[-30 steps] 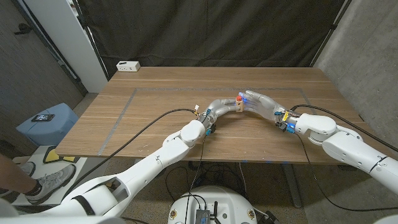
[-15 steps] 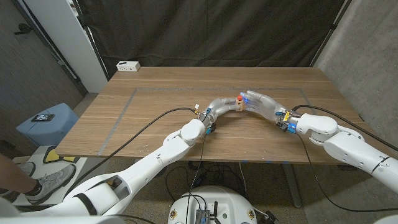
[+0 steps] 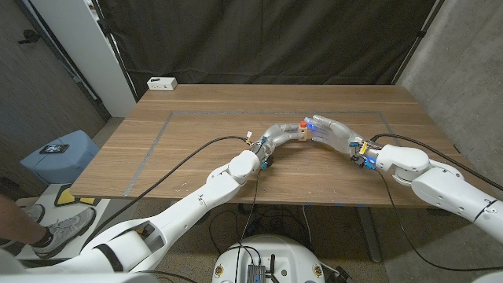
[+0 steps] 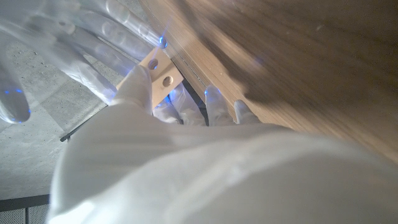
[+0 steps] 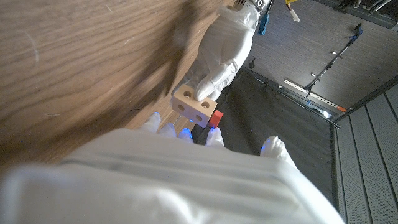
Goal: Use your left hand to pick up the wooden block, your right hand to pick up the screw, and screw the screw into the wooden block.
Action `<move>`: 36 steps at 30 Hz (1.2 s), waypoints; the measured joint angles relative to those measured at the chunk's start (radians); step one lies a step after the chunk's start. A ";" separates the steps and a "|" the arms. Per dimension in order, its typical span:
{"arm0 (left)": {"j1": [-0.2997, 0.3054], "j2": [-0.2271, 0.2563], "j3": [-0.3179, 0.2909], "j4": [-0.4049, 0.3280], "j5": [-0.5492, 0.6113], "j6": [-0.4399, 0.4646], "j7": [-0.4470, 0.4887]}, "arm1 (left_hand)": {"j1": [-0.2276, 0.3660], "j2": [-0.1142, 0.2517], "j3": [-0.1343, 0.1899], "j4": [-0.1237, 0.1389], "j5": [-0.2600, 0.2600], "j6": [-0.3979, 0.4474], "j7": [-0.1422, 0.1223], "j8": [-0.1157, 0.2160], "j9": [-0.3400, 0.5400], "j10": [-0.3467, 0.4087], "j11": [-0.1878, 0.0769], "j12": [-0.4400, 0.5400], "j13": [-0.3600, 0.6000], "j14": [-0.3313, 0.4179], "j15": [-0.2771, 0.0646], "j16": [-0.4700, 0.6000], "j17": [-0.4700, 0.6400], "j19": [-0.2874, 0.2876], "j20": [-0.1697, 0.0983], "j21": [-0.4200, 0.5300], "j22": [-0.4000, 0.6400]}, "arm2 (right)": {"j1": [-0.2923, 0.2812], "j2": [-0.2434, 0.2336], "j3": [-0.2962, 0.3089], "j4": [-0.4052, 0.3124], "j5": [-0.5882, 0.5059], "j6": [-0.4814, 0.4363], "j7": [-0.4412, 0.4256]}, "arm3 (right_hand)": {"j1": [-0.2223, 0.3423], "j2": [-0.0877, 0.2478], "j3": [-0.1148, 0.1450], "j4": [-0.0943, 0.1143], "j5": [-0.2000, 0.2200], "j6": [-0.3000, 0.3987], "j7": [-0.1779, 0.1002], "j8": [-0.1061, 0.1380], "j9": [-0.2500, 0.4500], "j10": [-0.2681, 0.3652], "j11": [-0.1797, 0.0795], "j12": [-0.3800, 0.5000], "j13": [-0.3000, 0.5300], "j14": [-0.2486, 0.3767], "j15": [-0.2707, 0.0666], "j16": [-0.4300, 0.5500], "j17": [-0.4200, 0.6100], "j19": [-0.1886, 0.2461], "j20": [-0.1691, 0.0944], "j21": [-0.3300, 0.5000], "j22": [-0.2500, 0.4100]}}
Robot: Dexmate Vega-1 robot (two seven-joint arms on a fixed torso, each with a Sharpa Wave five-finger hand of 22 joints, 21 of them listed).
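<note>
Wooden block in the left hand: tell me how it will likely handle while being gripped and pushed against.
The wooden block looks like solid pale wood with crisp edges, so it is probably stiff and light. Its flat faces should resist rolling and give the left hand a steady hold. The drilled holes suggest the red-headed screw could twist it if gripped loosely.

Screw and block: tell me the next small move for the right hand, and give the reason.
Probably a small twist of the right hand to drive the red-headed screw further in. The left hand holds the wooden block above the table, and the right hand's fingers are at the screw, whose red head shows at the block. How deep it sits cannot be told.
</note>
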 measured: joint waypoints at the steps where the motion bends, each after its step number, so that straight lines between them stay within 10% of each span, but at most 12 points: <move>1: 0.001 0.000 0.000 -0.001 0.000 0.000 0.000 | 0.000 0.000 0.000 0.000 0.000 0.000 0.000 0.000 0.000 0.000 0.000 0.000 0.000 0.000 0.000 0.000 0.001 0.000 0.000 0.000 0.000 | -0.004 -0.002 0.002 -0.004 0.001 -0.001 -0.001 | 0.000 0.000 0.000 0.000 0.000 0.003 0.003 0.000 0.000 0.000 0.000 0.000 0.000 0.000 0.000 0.000 0.000 0.000 0.000 0.000 0.000; 36: 0.019 0.011 -0.005 -0.021 -0.007 -0.003 0.002 | 0.000 0.000 0.001 0.001 0.002 -0.005 0.007 -0.006 -0.001 -0.009 0.002 0.000 0.000 0.000 0.000 0.000 0.000 0.000 0.000 0.000 0.000 | -0.073 -0.041 0.036 -0.082 0.016 -0.017 -0.044 | 0.000 0.000 0.000 0.000 0.000 0.015 0.001 0.008 0.000 0.000 0.000 0.004 0.000 0.000 0.000 0.000 0.000 0.000 0.000 0.000 0.000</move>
